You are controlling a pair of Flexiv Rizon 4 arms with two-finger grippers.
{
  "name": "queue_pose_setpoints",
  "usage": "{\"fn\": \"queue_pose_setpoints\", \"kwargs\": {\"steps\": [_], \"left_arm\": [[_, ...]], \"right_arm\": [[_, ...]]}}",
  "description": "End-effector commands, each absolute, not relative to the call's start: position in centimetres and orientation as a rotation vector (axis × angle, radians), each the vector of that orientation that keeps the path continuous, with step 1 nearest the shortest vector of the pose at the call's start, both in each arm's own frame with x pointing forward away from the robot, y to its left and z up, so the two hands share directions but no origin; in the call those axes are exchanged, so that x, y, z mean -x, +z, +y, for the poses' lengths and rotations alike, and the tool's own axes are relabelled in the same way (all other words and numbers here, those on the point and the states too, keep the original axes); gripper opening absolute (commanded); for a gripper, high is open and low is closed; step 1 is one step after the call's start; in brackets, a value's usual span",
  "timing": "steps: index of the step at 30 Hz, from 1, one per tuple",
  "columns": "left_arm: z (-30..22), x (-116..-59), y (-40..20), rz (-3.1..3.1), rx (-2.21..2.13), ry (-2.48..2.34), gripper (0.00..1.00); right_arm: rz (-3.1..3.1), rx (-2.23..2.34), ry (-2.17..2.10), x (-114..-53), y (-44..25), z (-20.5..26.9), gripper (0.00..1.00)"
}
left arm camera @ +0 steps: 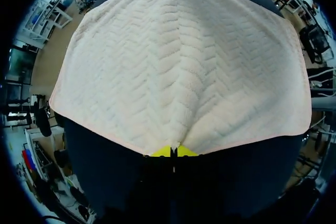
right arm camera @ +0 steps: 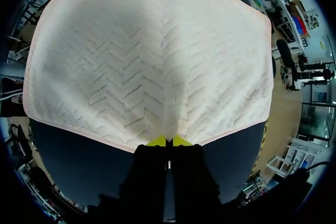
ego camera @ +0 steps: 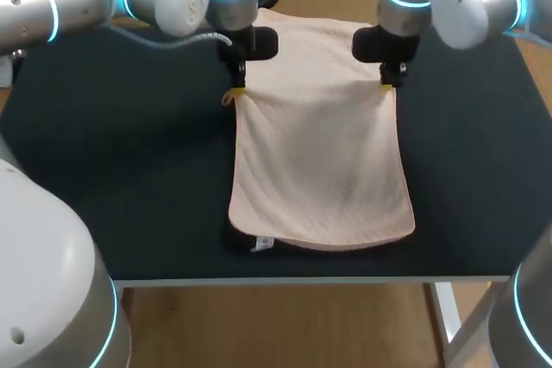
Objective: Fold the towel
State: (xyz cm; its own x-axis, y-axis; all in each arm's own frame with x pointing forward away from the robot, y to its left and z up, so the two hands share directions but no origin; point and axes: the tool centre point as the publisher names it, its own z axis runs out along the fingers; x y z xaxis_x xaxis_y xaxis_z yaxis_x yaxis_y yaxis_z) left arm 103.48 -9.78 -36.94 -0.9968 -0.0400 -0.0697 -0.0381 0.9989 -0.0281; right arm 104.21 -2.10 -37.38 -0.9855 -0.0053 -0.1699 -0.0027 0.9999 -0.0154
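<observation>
Towel (ego camera: 319,152): pale pinkish cream, roughly oblong, spread long-ways across the middle of the dark table (ego camera: 112,178), which shows on all sides of it but the far one.
Towel surface: soft terry pile woven in a chevron pattern, with a thin, smoother pink hem round the edge.
Towel shape: the near end has rounded corners and bows slightly. The side edges draw inward at the two pinch points, so each wrist view shows a many-sided outline.
Towel creases: in both wrist views a puckered ridge runs across the cloth from the pinch point.
Label (ego camera: 261,244): small white tag poking out under the towel's near left corner.
Left gripper (ego camera: 235,92): at the towel's left edge, towards its far end. The yellow tips are closed tight with the hem nipped between them.
Right gripper (ego camera: 390,84): at the towel's right edge, opposite the left gripper, and likewise clamped onto the hem.
Lift: the cloth between the grippers may be raised off the table, but I cannot tell from above.
</observation>
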Motion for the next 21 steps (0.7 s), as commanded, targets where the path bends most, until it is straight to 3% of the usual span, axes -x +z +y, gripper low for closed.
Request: {"fn": "queue_pose_setpoints", "kwargs": {"steps": [1, 21], "left_arm": [[-8.7, -102.4, -31.1, 3.018, 0.086, -0.033, 0.00], [-5.0, -107.9, -11.7, 2.675, 0.273, 0.064, 0.00]], "right_arm": [[2.950, 0.028, -0.019, -103.3, -32.8, -2.3, 0.00], [2.629, 0.138, 0.045, -110.1, -13.5, 0.1, 0.00]]}}
